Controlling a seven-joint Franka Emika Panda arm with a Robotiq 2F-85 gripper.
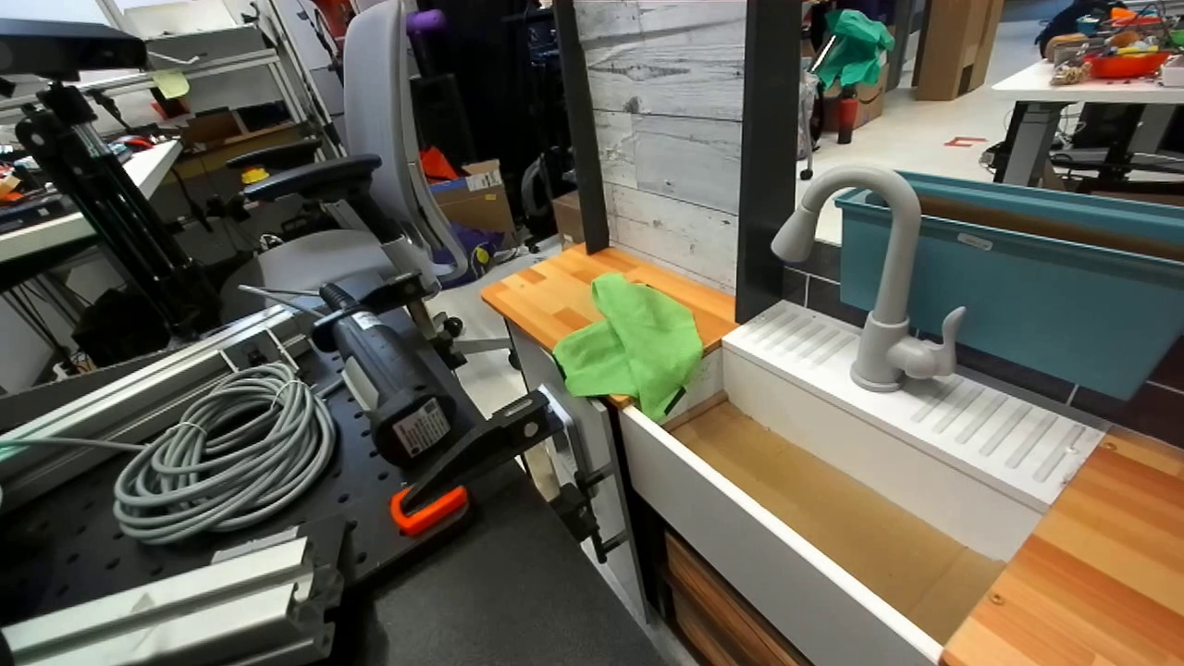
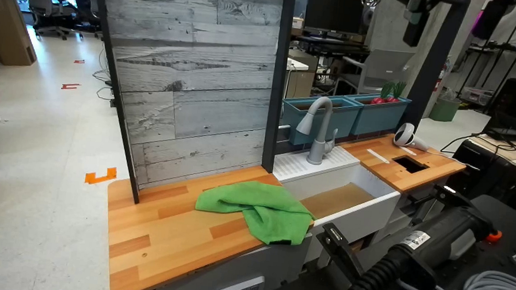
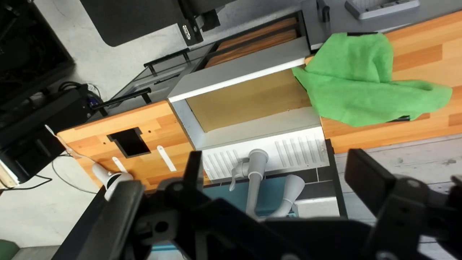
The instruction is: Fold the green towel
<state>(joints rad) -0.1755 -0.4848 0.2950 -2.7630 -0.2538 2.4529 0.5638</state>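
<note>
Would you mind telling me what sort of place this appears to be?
Probably a robotics lab or workshop rather than a home kitchen: besides a sink, it holds a coil of grey cable and an office chair.

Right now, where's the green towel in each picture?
In an exterior view: the green towel is near the middle.
In an exterior view: the green towel is just below the middle.
In the wrist view: the green towel is at the upper right.
To match them, find the gray faucet; all three show it.
</note>
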